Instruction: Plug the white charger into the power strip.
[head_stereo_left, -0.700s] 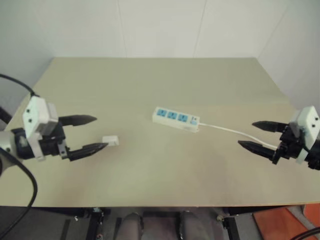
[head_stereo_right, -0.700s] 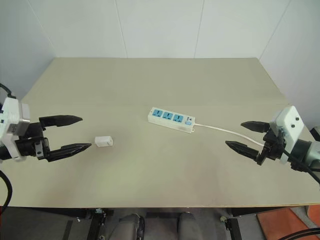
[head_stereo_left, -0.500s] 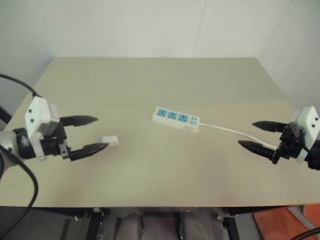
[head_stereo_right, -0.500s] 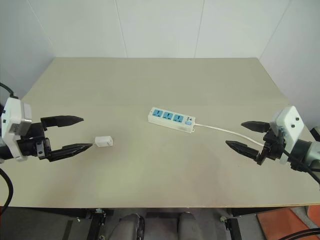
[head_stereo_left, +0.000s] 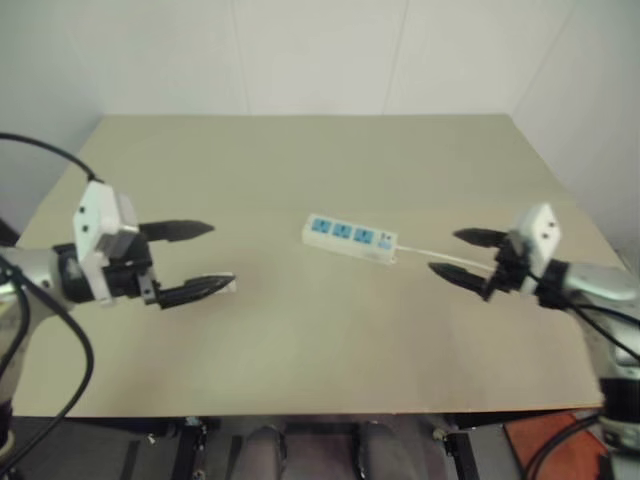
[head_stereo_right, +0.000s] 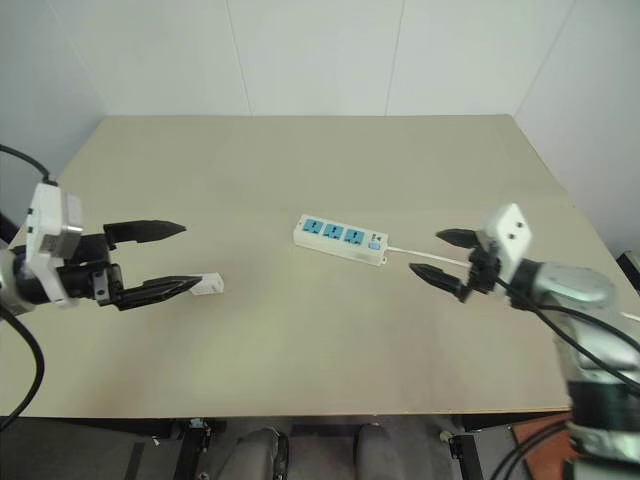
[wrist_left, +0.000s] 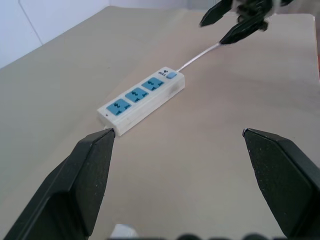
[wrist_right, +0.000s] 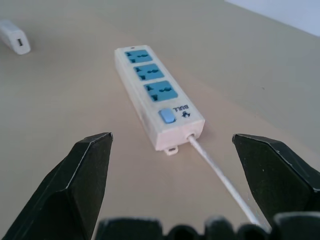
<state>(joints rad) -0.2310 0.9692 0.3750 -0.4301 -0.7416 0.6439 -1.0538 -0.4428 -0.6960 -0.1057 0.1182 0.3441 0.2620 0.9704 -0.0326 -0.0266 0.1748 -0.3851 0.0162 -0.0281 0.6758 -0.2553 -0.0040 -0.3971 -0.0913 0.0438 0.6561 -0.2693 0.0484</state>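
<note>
Right eye view: beige table (head_stereo_right: 300, 150) against white walls (head_stereo_right: 320, 50).

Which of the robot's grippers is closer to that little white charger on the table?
Left. The left gripper hovers open right beside the white charger; the right gripper is across the table, past the power strip.

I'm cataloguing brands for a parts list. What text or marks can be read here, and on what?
"BULL": small dark print on the power strip, beside its blue switch at the cord end.
The white charger shows no readable text.
Nothing else carries lettering.
</note>
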